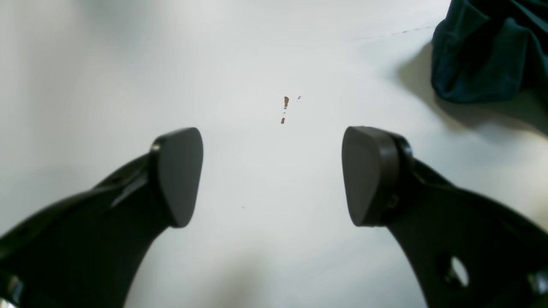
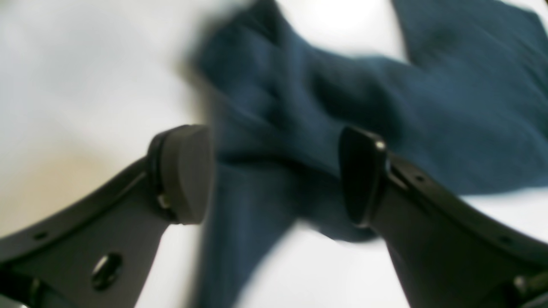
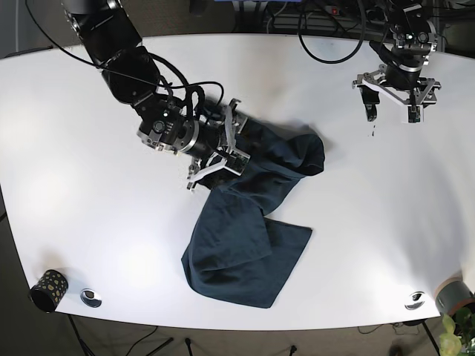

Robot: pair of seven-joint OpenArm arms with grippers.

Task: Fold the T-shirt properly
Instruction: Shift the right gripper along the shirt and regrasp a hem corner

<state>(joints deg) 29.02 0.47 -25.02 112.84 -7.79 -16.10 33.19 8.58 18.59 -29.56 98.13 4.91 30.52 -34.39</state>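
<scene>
1. Cup [image 3: 49, 290], dark with pale speckles: stands at the bench's near-left edge in the base view, well apart from the cloth.
2. Round fitting [image 3: 91, 297], metallic: set into the bench just beside the cup.
3. Bench [image 3: 74, 148], white, rounded outline: carries all items; a few small brown marks [image 1: 285, 102] show on its surface in the left wrist view.
4. Right arm [image 3: 126, 67], black, cabled: enters from the top left of the base view and reaches toward the bench's middle.
5. Right gripper [image 3: 219, 144]: jaws spread wide, holding nothing, positioned over the upper edge of the cloth. In the right wrist view the gripper [image 2: 276, 175] shows both pads [image 2: 186, 173] apart with blue fabric behind and between them; that view is blurred, so contact cannot be told.
6. T-shirt [image 3: 252, 222], dark blue: lies crumpled near the bench's centre, a bunched mass at upper right and a flatter folded panel toward the near edge. Seen blurred in the right wrist view [image 2: 385, 107]; one rumpled corner shows at the top right of the left wrist view [image 1: 488, 51].
7. Left gripper [image 3: 392, 100]: over bare bench at the far right, well apart from the T-shirt. Jaws wide, empty; confirmed in the left wrist view [image 1: 274, 175].
8. Second round fitting [image 3: 414, 300]: near-right edge of the bench.
</scene>
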